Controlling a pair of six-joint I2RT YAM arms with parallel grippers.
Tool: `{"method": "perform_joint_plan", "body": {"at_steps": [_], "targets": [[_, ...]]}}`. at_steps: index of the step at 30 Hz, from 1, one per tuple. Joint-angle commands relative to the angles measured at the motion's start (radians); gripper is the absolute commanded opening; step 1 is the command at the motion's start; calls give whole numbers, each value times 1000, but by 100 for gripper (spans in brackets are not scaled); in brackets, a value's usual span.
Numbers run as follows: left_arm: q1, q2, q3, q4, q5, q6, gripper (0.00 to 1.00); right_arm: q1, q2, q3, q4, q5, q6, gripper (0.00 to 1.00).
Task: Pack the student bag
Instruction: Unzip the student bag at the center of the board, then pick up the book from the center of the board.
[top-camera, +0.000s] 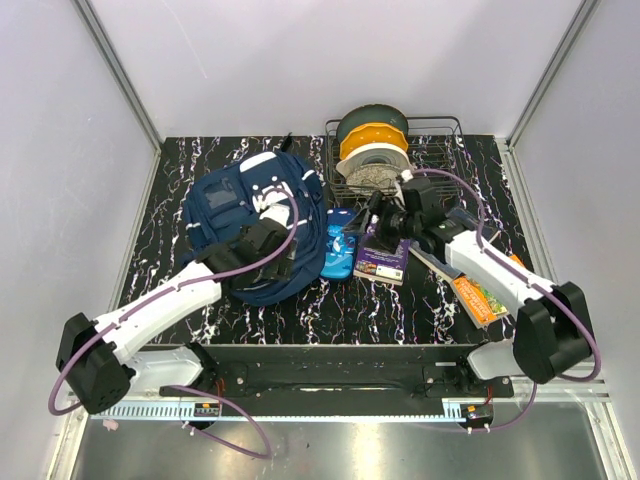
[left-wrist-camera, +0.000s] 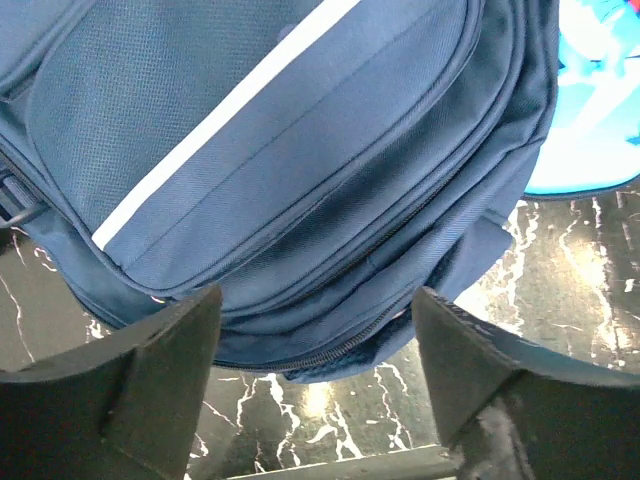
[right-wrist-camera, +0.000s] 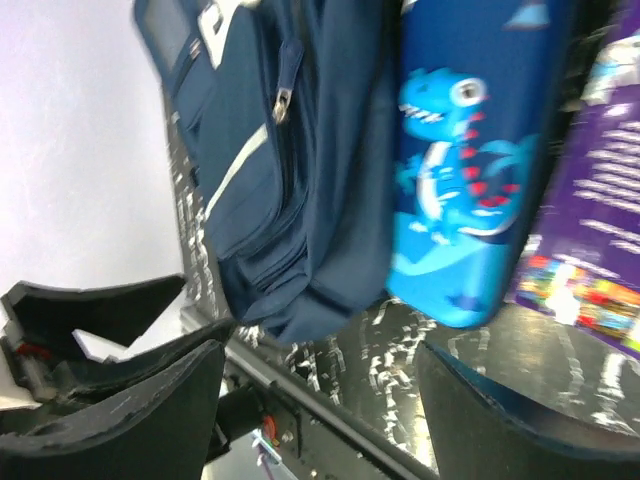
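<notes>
i'm hovering the left gripper (left-wrist-camera: 315, 300), spread, over the zipped student bag (left-wrist-camera: 300, 150); right gripper (right-wrist-camera: 320, 370), spread, beside the pencil case (right-wrist-camera: 455, 210); unzipping probably comes next.

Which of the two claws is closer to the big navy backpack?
Left. The left claw is right over the backpack's near edge, open. The right claw is off to the backpack's right, by the pencil case and purple book.
</notes>
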Motion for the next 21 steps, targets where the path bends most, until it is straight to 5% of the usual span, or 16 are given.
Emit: {"method": "perform_joint_plan", "body": {"at_steps": [1, 4, 9, 15, 21], "targets": [[2, -75, 13, 8, 21, -62, 87, -96, -70, -67, -95, 175, -39, 82], [0, -162, 40, 63, 98, -74, 98, -173, -87, -107, -109, 180, -68, 84], [-3, -200, 69, 318, 291, -73, 99, -256, -70, -135, -115, 166, -113, 85], [-18, 111, 203, 500, 582, -90, 99, -287, -44, -144, -115, 168, -125, 85], [-18, 421, 309, 639, 694, -153, 99, -290, -42, -166, -115, 174, -123, 85]]}}
